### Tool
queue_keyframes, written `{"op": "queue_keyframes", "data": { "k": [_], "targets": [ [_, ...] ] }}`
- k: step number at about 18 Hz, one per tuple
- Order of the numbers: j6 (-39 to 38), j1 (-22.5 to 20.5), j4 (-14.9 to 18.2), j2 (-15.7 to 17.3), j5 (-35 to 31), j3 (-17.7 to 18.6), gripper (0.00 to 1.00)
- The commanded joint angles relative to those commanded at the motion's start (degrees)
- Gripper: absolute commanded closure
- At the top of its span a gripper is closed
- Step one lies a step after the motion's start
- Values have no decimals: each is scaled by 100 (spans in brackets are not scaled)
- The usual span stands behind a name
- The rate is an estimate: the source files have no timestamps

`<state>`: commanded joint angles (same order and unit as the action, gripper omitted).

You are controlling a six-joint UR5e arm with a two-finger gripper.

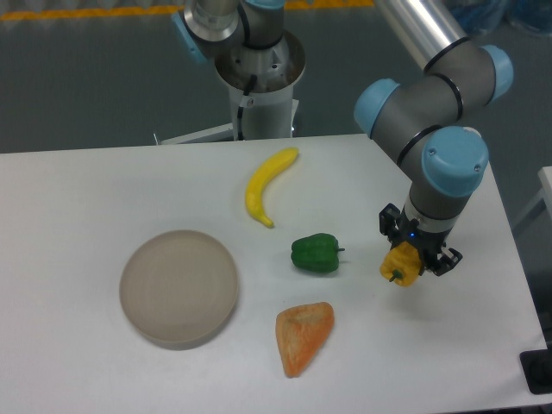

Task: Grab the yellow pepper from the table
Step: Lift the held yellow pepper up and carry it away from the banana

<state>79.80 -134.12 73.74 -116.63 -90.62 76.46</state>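
Seemingly well into its job, a UR5e arm point(431, 86) reaches down over the right side of a white desk point(86, 190), its tool point(414, 259) closed around the yellow pepper point(402, 264), which shows below and between the dark fingers with its short stem pointing down and left. Whether the pepper has cleared the desk or rests on it cannot be told from this single overhead view; no clear gap or shadow settles the matter. The grasp is made, by the look of it, but how far the lift itself has got is left open.

Largest among the other items, a round translucent grey dish point(179, 287) lies on the left half of the desk. A long yellow banana point(266, 184) lies toward the back, near the arm's base point(257, 65). An orange wedge-shaped item point(303, 335) sits toward the front edge, and a green pepper point(316, 254) lies between banana and wedge, to the left of the held pepper and apart from it.

The desk is plain white with a rounded right corner. Behind it runs dark grey flooring, with a strip of yellow marking along the top edge of the view.
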Motion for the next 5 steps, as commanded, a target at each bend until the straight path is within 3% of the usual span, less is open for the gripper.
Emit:
{"op": "queue_keyframes", "data": {
  "k": [5],
  "targets": [
    [0, 0, 0, 0, -17, 0, 80]
  ]
}}
